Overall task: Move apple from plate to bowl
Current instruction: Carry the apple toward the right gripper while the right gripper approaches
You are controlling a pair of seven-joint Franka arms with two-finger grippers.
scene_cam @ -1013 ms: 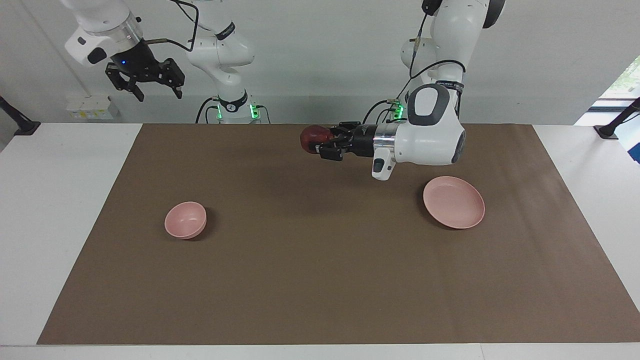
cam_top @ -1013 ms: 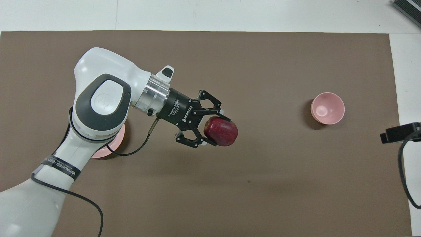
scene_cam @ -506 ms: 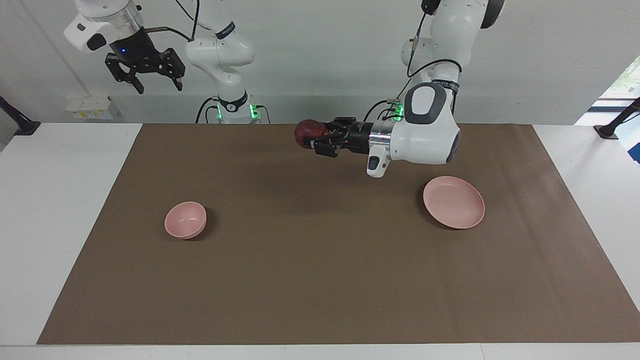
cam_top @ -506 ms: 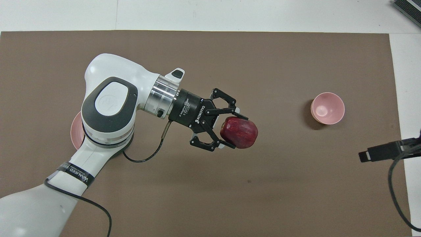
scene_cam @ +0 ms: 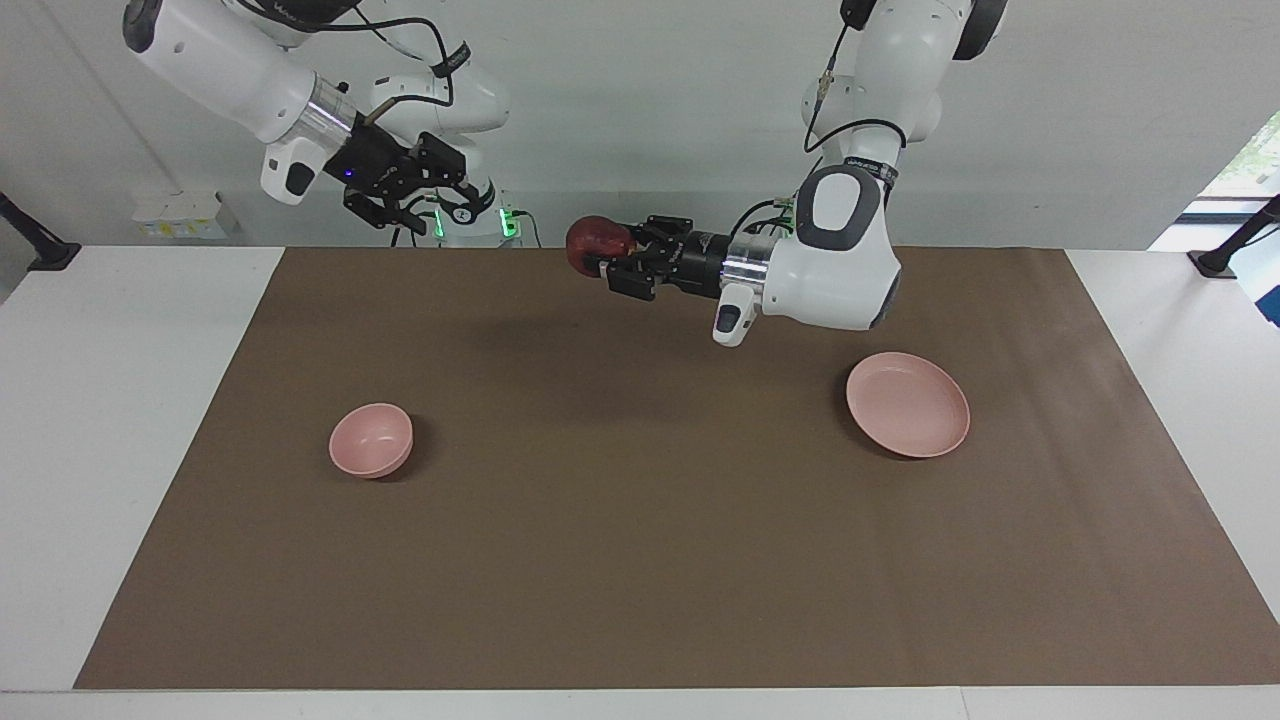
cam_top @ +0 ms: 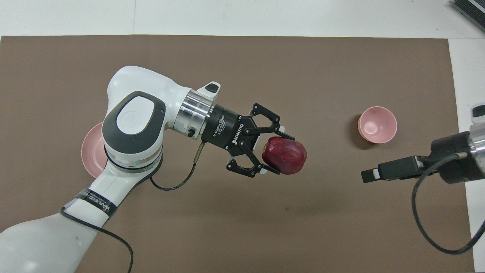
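— Since a second ago the left gripper (cam_top: 273,154) has carried the apple (cam_top: 284,155) farther from the plate (scene_cam: 908,404), over the brown mat (scene_cam: 640,520) mid-table. Meanwhile the right gripper (scene_cam: 408,195) has swung down and inward.

— Grip status?

— Left fingers clamped on the apple, held out sideways at the tips. Right jaws spread wide, holding nothing.

— And the bowl (scene_cam: 371,439)?

— Empty, toward the right arm's end (well apart from the fruit).

— Risks?

— My judgement: a shallow tip-hold on round fruit could slip in transit. If a handover is intended, releasing before the second grip closes would drop it.
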